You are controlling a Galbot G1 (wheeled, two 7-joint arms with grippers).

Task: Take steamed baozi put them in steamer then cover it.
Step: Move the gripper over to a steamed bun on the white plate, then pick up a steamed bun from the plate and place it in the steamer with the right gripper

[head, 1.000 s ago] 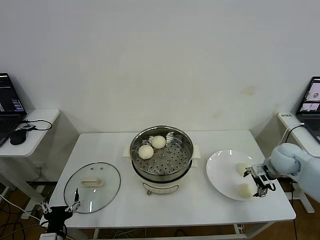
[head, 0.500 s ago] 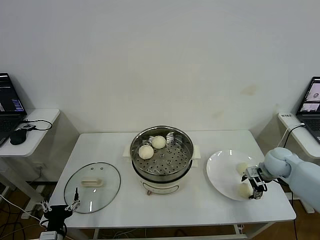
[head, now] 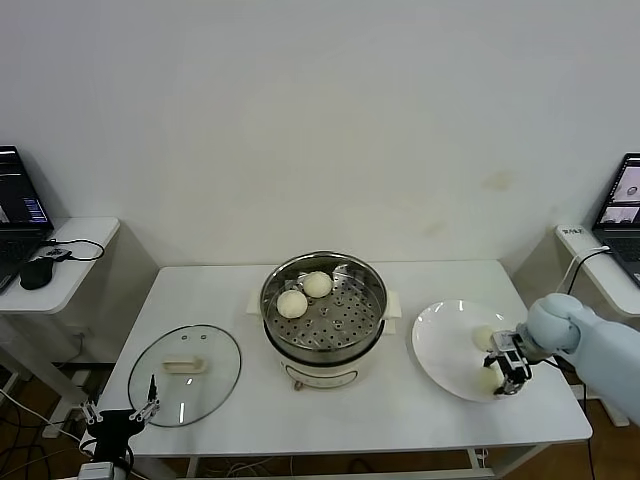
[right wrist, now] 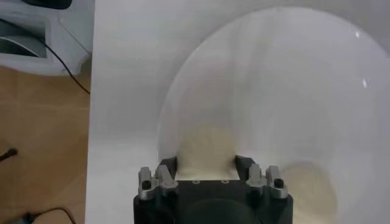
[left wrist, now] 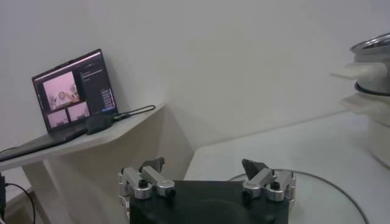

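Looking at the right side of the table (head: pixel 400 420), we see two baozi on a white plate (head: pixel 440 340): one bun (head: pixel 487 379) near the plate's front edge sits between the fingers of the right end effector (head: pixel 503 368), and the other bun (head: pixel 484 337) lies just behind it, toward the back edge. In the right wrist view the fingers (right wrist: pixel 166 164) flank the front bun (right wrist: pixel 206 149) on both sides with the jaws spread around it, but we cannot tell whether they press on it or are merely set around it; the second bun (right wrist: pixel 304 182) lies close beside it on the plate (right wrist: pixel 274 79).

Two more buns (head: pixel 304 293) rest touching each other on the perforated tray inside the steamer (head: pixel 323 318), which stands at the table's middle, uncovered.

Near the front left corner the glass lid (head: pixel 184 374) lies flat on the table, handle up.

Our left end effector (head: pixel 120 420) is held just out past the front left corner, higher than the table top; in its wrist view the fingers (left wrist: pixel 152 165) stand well apart with nothing between them, the lid's rim (left wrist: pixel 341 189) just beyond.
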